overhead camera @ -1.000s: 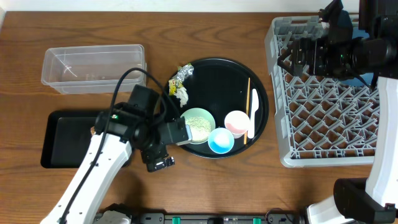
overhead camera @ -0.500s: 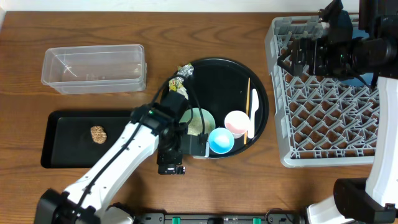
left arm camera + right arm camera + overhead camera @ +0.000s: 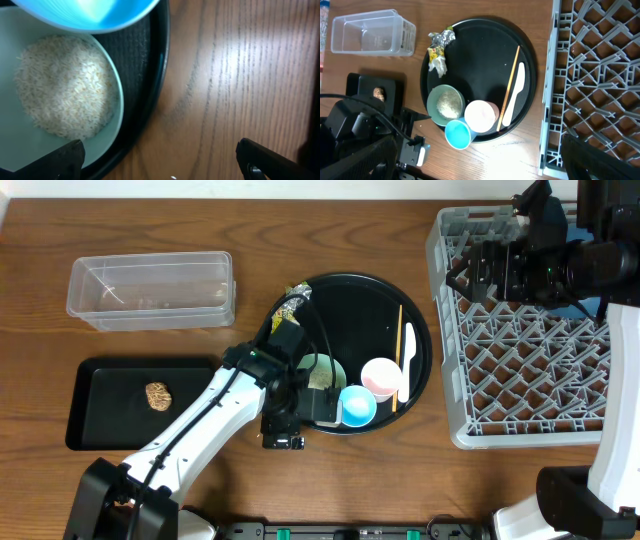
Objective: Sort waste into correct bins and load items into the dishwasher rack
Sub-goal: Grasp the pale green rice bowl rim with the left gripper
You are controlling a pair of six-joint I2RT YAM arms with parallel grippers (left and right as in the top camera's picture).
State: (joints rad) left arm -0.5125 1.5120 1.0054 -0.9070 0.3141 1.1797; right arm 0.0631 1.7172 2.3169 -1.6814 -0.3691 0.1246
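The left gripper (image 3: 322,410) hangs low over the near rim of the round black tray (image 3: 350,305), its jaws spread wide and empty, one finger over the pale green bowl (image 3: 20,140) and the other over bare wood. The bowl holds white rice grains (image 3: 65,90) and sits touching the light blue cup (image 3: 357,406), with the pink cup (image 3: 380,375) just beside that. The white knife (image 3: 408,352) and wooden chopsticks (image 3: 399,355) lie side by side at the tray's right. Crumpled silver foil (image 3: 296,297) and the yellow wrapper with white paper (image 3: 288,326) rest at its upper left edge. The brown food lump (image 3: 158,395) lies in the black rectangular tray (image 3: 100,435); the clear tub (image 3: 150,290) stands behind it. The right gripper (image 3: 468,275) hovers over the grey dishwasher rack (image 3: 530,390), jaws apart, holding nothing.
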